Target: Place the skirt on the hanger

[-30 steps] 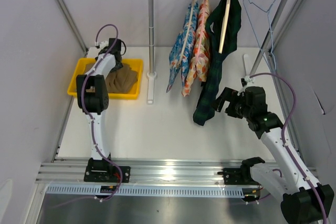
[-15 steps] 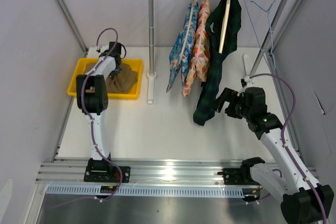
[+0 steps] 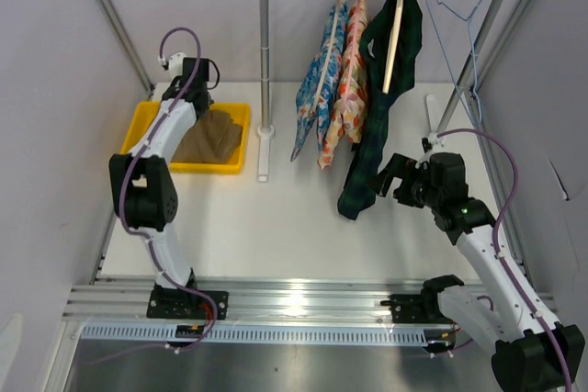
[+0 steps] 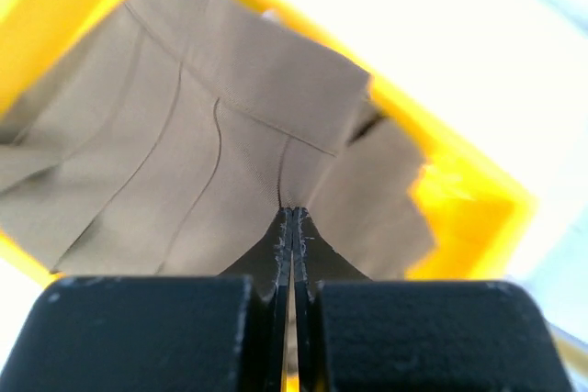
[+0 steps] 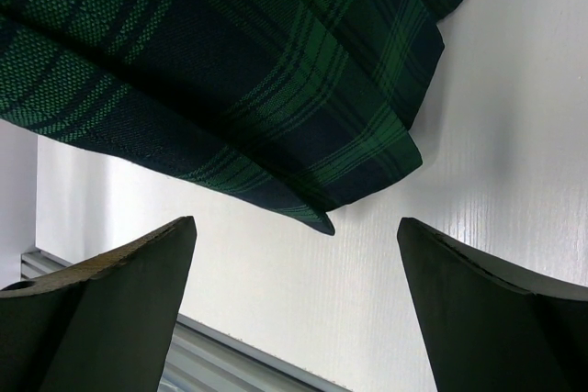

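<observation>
Left fingers [image 4: 284,243] pinch skirt [image 4: 184,162] fold; skirt mostly in yellow tray [image 4: 469,218].

The skirt [image 4: 211,162] is plain tan-brown and the tray [image 4: 459,199] is bright yellow. The hanger [image 3: 455,16] is pale blue-grey. The plaid garment [image 5: 230,61] is dark green with navy checks. The blue floral garment [image 3: 317,89] and the orange floral garment [image 3: 349,89] have flower prints. The counter [image 3: 294,218] is white.

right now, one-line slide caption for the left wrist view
Left gripper shut on a fold of the tan skirt, fabric tented up over the yellow tray.
</observation>
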Motion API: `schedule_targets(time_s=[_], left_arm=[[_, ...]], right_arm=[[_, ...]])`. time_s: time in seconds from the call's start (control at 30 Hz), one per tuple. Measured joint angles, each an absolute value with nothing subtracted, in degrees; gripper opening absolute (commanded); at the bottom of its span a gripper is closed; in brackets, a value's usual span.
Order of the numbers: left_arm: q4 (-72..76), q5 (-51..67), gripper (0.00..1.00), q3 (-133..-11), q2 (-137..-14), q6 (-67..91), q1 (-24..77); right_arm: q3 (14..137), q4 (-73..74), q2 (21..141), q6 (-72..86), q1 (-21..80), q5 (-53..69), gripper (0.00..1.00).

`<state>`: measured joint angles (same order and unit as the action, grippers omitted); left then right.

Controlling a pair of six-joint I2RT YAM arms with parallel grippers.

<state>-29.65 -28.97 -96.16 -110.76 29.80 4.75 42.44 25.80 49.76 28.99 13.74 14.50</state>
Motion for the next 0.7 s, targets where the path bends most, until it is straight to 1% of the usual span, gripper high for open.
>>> schedule_targets(time_s=[0.2, 0.5, 0.7], left_arm=[[-27.55, -30.57, 0.00, -93.30, -99.88, 28.23, 9.26], [-27.51, -32.91, 0.00, -92.88, -87.07, 24.86, 16.14], [-29.85, -34.35, 0.00, -93.06, -76.88, 23.88, 25.28]], right_arm=[[42.57, 25.82, 49.76, 28.99, 13.74, 14.52, 1.00], [43.46, 26.09, 49.76, 28.99, 13.76, 14.48, 0.99], [44.64, 26.33, 49.76, 28.97, 13.93, 14.44, 1.00]])
